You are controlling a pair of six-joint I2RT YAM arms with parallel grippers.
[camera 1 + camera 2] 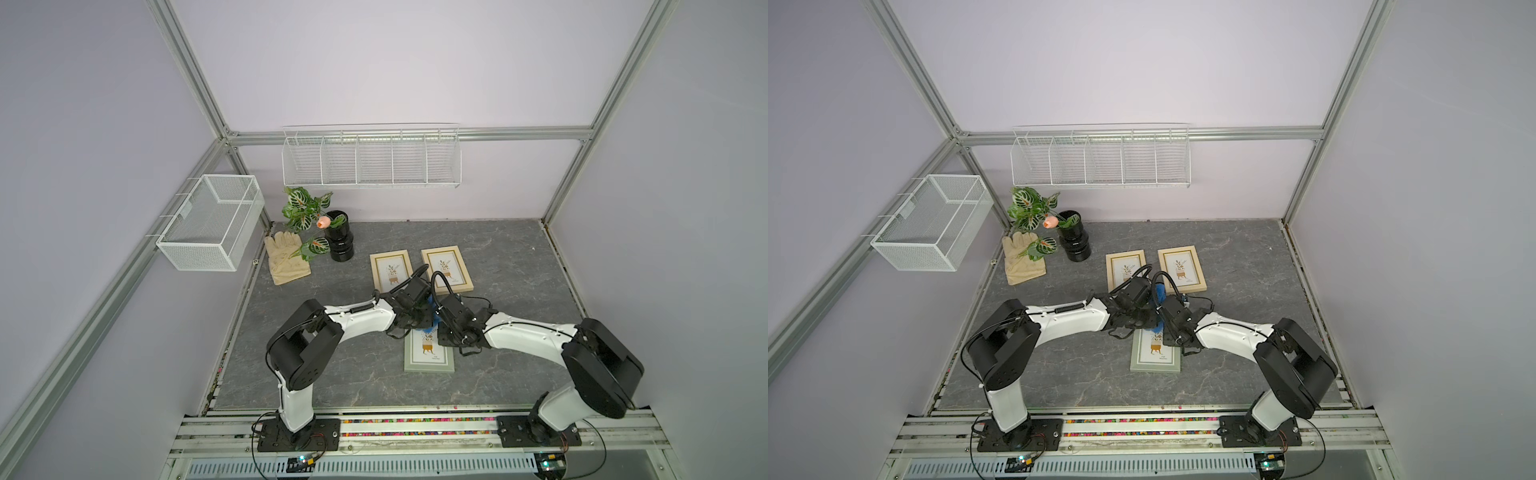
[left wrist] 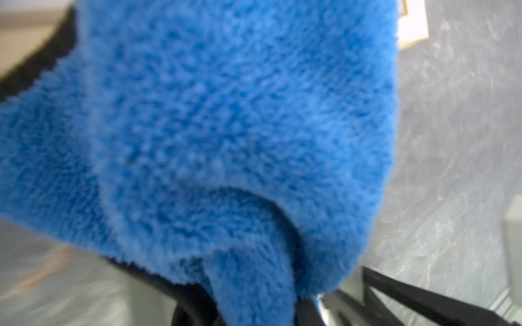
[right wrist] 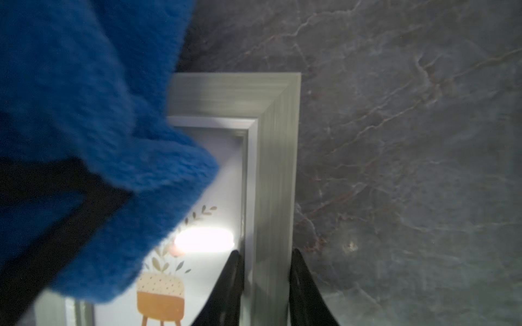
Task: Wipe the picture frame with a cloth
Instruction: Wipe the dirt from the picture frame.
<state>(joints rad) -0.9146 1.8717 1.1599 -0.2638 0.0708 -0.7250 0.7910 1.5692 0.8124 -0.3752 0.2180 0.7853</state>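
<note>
Blue plush microfibre cloth (image 2: 226, 127) is up off the desk (image 1: 332, 374), bunched in the left hand (image 1: 410, 319). That hand is pinched tight on a fold; its wrist view shows a tail of cloth coming out between the black fingers. The cloth hangs over the far end of the grey-green picture frame (image 1: 428, 360), which lies flat on the desk and is the frame nearest the robot. In the right wrist view the cloth covers the far part of the glass and looks to touch it, but blur leaves contact uncertain. The right hand (image 3: 265, 282) is narrow, one finger on the glass side and one on the outer edge of the frame's rail on the right arm's side, so it reads as clamping the frame steady. Two light-wood frames (image 1: 446, 266) lie beyond the grey-green frame, apart from it, with no cloth on them. Progress call: cloth pick-up done, frame braced, wiping just under way or about to start. The potted-plant print (image 3: 161, 293), the near half of the glass and the near rail are uncovered. Can't tell which areas are already clean. Left to do: sweep the cloth toward the near end, cover the rails, release both.
</note>
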